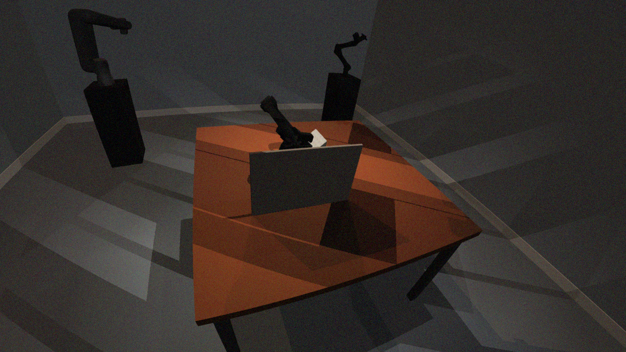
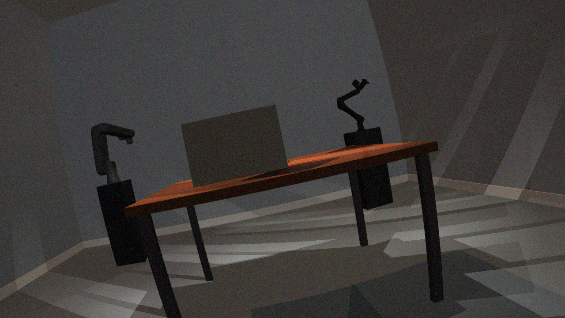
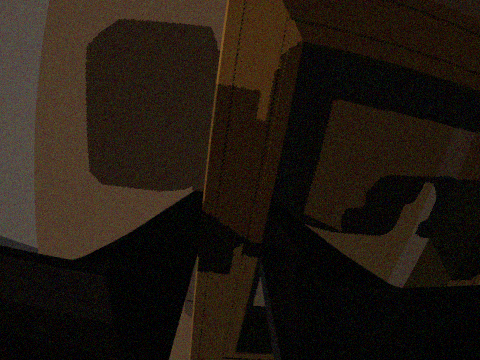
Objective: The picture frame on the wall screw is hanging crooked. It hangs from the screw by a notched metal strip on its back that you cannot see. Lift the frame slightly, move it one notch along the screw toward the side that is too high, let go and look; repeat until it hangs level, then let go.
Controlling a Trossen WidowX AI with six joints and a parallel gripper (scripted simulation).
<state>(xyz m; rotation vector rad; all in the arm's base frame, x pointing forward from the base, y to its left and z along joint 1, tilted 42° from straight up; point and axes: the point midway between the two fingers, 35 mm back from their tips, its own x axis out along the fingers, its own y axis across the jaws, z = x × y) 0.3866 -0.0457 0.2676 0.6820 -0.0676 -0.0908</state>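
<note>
Orange table (image 1: 279,267) (image 2: 379,155) (lettering: none legible)

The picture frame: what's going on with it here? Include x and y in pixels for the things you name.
A robot arm (image 1: 284,124) on the table (image 1: 227,280) (image 2: 355,160), mostly hidden behind a grey panel (image 1: 301,179) (image 2: 235,144) in the top view, has its gripper (image 3: 231,207) shut on the wooden frame (image 3: 240,165). The job is to shift that crooked frame along its wall screw until it hangs level. It has not been let go, and these views do not show whether it is level. Two other arms (image 1: 83,39) (image 2: 98,146) (image 1: 341,54) (image 2: 347,106) stand on pedestals beyond the table.
</note>
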